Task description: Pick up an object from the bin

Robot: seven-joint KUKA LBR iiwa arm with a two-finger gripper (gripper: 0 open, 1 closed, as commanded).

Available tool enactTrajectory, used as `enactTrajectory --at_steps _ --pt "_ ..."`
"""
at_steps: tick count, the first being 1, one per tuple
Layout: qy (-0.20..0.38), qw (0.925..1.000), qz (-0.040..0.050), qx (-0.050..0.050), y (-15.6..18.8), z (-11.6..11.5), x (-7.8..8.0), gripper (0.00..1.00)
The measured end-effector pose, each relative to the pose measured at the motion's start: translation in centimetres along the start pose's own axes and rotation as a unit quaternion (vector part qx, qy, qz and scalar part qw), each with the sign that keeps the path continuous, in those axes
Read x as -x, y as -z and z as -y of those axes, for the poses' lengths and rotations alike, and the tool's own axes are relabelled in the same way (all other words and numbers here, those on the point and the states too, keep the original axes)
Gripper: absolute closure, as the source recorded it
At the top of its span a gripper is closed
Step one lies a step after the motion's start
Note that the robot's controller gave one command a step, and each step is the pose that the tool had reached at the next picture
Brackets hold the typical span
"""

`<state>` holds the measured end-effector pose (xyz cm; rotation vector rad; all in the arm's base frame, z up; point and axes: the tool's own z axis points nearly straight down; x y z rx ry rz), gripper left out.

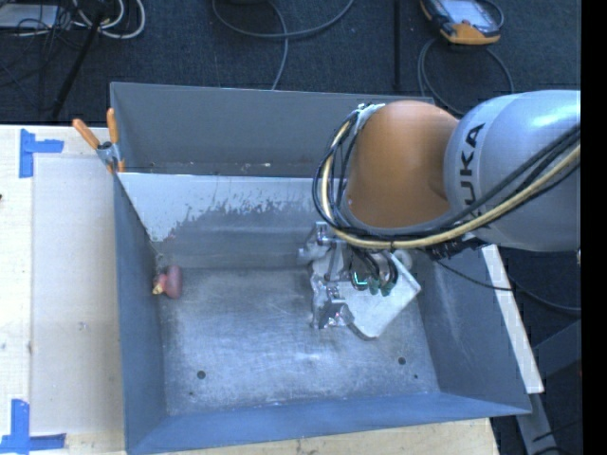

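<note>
Bin: the grey metal bin point(237, 358) has bare floor along its near side.
Gripper: the two-finger gripper point(327, 306) hangs low, right of centre. I cannot tell whether it is clenched or released.
Nearest thing: a flat white angular piece point(387, 309), perhaps card, lies just beside the gripper and partly under the wrist.
Handling: probably light and thin, so hard to pinch flat. An edge or corner is the best place to take hold.
Farther thing: a small pinkish-red rounded lump point(171, 282) sits at the left wall, well apart. It probably pinches easily across its middle.
</note>
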<state>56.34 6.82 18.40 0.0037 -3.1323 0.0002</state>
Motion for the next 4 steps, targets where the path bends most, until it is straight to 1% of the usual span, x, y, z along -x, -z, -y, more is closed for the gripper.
enactTrajectory --at_steps 1,2,3,4 --pt "-0.025 0.9997 0.0025 -0.001 -3.6 7.6 2.0 0.00" --pt "-0.068 0.9977 0.0025 0.005 -8.8 9.7 2.5 0.00" --pt "-0.072 0.9974 0.0039 0.001 -9.1 10.4 2.5 1.00" --pt "-0.084 0.9964 0.0087 0.001 2.7 10.6 1.9 1.00"
